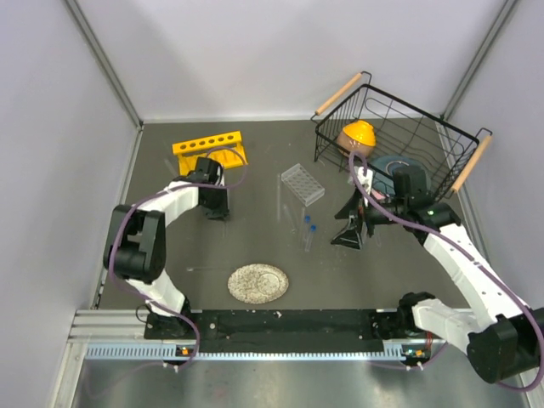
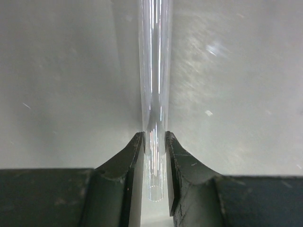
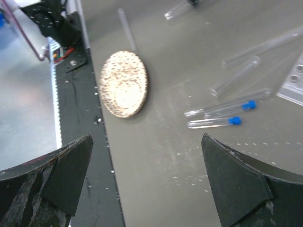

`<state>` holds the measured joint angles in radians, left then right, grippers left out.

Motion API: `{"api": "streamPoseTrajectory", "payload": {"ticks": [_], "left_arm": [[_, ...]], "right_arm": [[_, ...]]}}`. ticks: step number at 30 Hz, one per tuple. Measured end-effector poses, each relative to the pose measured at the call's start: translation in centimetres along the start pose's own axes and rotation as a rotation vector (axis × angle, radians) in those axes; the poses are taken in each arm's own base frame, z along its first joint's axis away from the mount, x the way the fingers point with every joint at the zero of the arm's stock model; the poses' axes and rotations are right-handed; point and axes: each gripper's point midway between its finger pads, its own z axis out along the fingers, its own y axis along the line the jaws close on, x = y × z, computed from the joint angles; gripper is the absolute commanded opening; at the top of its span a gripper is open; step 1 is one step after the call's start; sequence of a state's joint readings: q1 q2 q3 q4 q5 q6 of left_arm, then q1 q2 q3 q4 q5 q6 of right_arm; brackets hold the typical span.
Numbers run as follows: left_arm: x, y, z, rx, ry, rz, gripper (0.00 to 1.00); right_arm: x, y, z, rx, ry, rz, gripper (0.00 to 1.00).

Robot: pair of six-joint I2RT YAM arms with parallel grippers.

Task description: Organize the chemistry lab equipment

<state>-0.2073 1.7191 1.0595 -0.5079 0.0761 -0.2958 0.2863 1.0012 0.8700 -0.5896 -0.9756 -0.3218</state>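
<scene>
A thin clear glass test tube [image 2: 154,71] lies on the grey table and runs away from my left wrist camera. My left gripper [image 2: 154,137] has its fingertips pressed against both sides of the tube's near end. From above, this gripper [image 1: 215,208] sits just in front of the yellow tube rack [image 1: 209,146]. The clear grid rack [image 1: 303,184] stands mid-table, with a test tube [image 1: 280,197] and blue-capped vials [image 1: 308,229] beside it. My right gripper [image 3: 147,142] hangs open and empty above the table, with the vials [image 3: 215,122] and further tubes [image 3: 235,76] ahead of it.
A black wire basket [image 1: 459,136] with wooden handles stands at the back right and holds an orange object [image 1: 357,134]. The round speckled plate [image 1: 257,283] lies near the front edge. Grey walls close in the table on three sides.
</scene>
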Motion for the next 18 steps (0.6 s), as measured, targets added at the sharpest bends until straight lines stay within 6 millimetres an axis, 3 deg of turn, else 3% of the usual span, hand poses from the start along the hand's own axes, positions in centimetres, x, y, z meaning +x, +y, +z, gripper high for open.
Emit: {"api": "streamPoseTrajectory", "payload": {"ticks": [4,7,10,14,18], "left_arm": [[0.2,-3.1,-3.2,0.131,-0.086,0.005,0.07],[-0.7,-6.5,-7.2,0.282,-0.223,0.013,0.07],[-1.1,-10.6,-12.0,0.48,-0.384,0.02,0.07],[-0.1,-15.3,-16.8,0.726,-0.505,-0.001,0.07],[1.4,-18.7,-19.5,0.895,-0.534,-0.039,0.07]], "right_arm": [[0.0,1.1,1.2,-0.078,0.009,0.048,0.99],[-0.1,1.6,2.2,-0.125,0.035,0.095,0.99],[-1.8,1.5,3.4,-0.151,0.03,0.128,0.98],[-3.6,2.1,5.4,-0.16,0.0,0.178,0.95],[-5.0,1.9,7.8,-0.079,-0.009,0.301,0.94]]}}
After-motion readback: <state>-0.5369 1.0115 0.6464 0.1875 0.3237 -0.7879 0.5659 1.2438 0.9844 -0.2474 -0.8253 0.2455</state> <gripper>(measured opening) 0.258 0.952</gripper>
